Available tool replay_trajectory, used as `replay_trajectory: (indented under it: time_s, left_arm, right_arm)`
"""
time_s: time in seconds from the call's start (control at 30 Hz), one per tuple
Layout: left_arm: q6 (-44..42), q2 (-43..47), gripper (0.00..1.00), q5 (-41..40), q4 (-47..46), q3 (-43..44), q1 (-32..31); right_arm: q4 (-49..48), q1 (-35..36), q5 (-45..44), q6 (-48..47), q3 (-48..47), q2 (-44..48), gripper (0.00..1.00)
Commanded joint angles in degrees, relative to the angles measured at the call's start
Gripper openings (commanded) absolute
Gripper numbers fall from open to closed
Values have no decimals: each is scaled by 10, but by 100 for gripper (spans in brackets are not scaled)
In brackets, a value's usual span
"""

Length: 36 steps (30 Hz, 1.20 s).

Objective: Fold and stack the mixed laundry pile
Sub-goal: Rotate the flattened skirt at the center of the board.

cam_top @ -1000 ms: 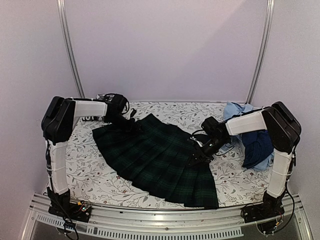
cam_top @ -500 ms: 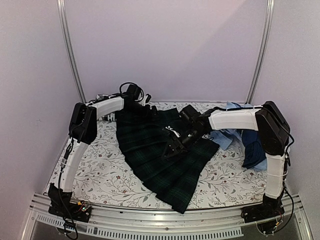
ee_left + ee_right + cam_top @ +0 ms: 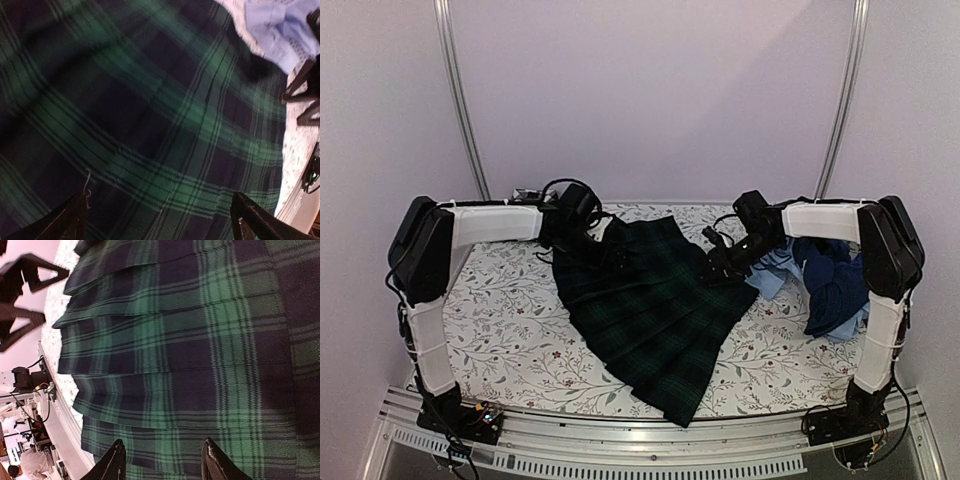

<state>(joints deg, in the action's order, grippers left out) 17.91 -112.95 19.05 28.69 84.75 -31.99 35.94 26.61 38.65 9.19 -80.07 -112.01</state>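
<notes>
The dark green-navy plaid garment, a pleated skirt, lies spread flat mid-table with its hem toward the near edge. My left gripper hovers over its far left corner. In the left wrist view this gripper is open wide, with only plaid cloth below. My right gripper stands at the skirt's far right edge. The right wrist view shows it open above the pleats, pinching nothing. The rest of the mixed laundry pile, a navy piece and a light blue piece, is heaped at the right.
The floral white table covering shows bare on the left and near right. A metal rail runs along the near edge. Two slanted poles stand at the back wall. The light blue cloth lies just past the skirt.
The skirt has shifted, its hem still toward the near edge. Since then my right gripper has drawn back from the skirt's middle to its right edge, and the left elbow has swung left.
</notes>
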Motion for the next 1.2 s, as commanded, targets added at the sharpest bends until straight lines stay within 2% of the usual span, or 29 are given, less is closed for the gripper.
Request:
replay_trajectory:
  time_s: [0.0, 0.2, 0.37, 0.43, 0.57, 0.67, 0.73, 0.83, 0.97, 1.07, 1.17]
  left_arm:
    - [36, -17, 100, -14, -20, -74, -9]
    - [34, -104, 100, -36, -22, -33, -4]
    - [3, -220, 100, -68, 30, 109, 28]
    - [-10, -265, 100, -80, 58, 199, 47]
    - [-25, -321, 100, -87, 82, 327, 87]
    - [-26, -312, 100, -60, 81, 378, 105]
    - [-35, -281, 100, -43, 79, 377, 103]
    - [-59, -198, 100, -28, 63, 301, 93]
    - [-65, -25, 100, 5, -31, 73, 87]
    - [-72, 110, 100, 31, -92, -112, 69]
    - [-90, 243, 99, -3, -127, -251, 17]
  right_arm:
    - [34, 11, -62, -25, -4, -48, 50]
    - [26, 20, -69, -30, 70, -60, 47]
    - [6, 77, -23, -16, 103, -55, 45]
    - [1, 110, 8, -7, 86, -61, 46]
    - [-22, 156, 89, 23, 5, -91, 47]
    - [-15, 164, 88, 34, -65, -105, 47]
    - [-9, 163, 62, 32, -88, -98, 48]
    - [-33, 163, 17, 4, -67, -49, 50]
    - [-124, 164, -54, -60, 60, 72, 51]
    - [-126, 165, -105, -137, 107, 123, 51]
    - [-125, 166, -129, -178, 139, 147, 49]
